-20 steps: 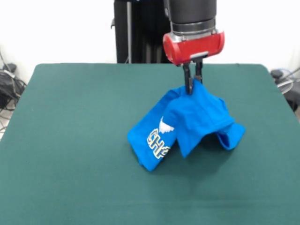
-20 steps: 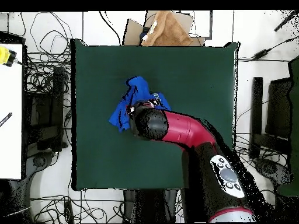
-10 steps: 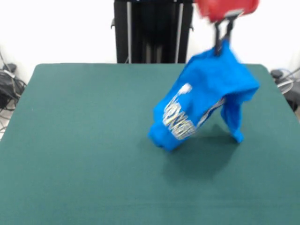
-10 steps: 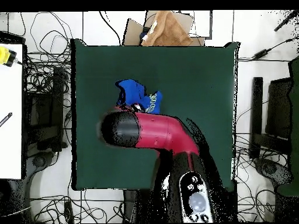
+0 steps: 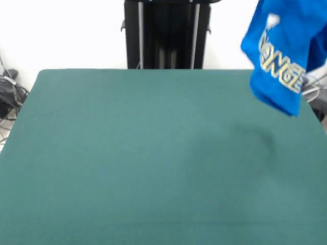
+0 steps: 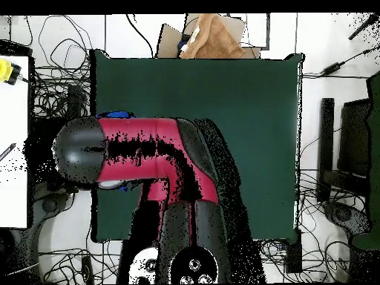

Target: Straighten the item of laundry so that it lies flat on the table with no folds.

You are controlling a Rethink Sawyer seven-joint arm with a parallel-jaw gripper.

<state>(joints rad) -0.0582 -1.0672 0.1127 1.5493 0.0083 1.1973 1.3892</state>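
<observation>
T-shirt (image 5: 283, 53) hangs clear of table (image 5: 127, 153) (lettering showing); end effector gripping it.

White wall (image 5: 66, 30), black stand (image 5: 166, 33), pale floor (image 6: 326, 44) strewn with dark cables (image 6: 56, 44), brown, possibly cardboard, heap (image 6: 211, 37).

One camera slants down across the table (image 5: 127, 163) from in front; another looks straight down; both share it.
</observation>
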